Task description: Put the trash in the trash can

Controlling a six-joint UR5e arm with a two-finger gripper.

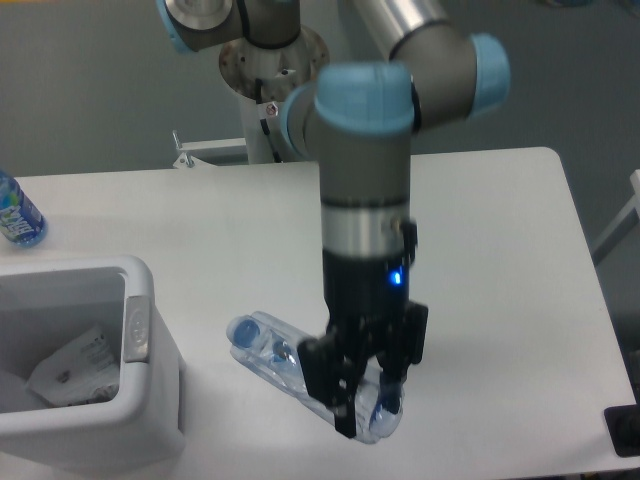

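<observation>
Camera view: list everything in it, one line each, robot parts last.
Table: one, white, fills most of the view.
Trash can: one, white, grey oval patch on rim, front left corner.
Sandwich package: one, clear with white paper, inside the trash can.
Water bottle: one, clear, held above the table's front, between the gripper fingers.
Blue-tinted bottle: one, blue-green label, far left edge.
Arm: one, grey with blue joints, pointing down.
Gripper: one, black, around the water bottle.

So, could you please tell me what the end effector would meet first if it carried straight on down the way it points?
The end effector points straight down at the clear water bottle held above the table. Its fingers already straddle the bottle, and hold it, so it would probably meet the table first.
</observation>
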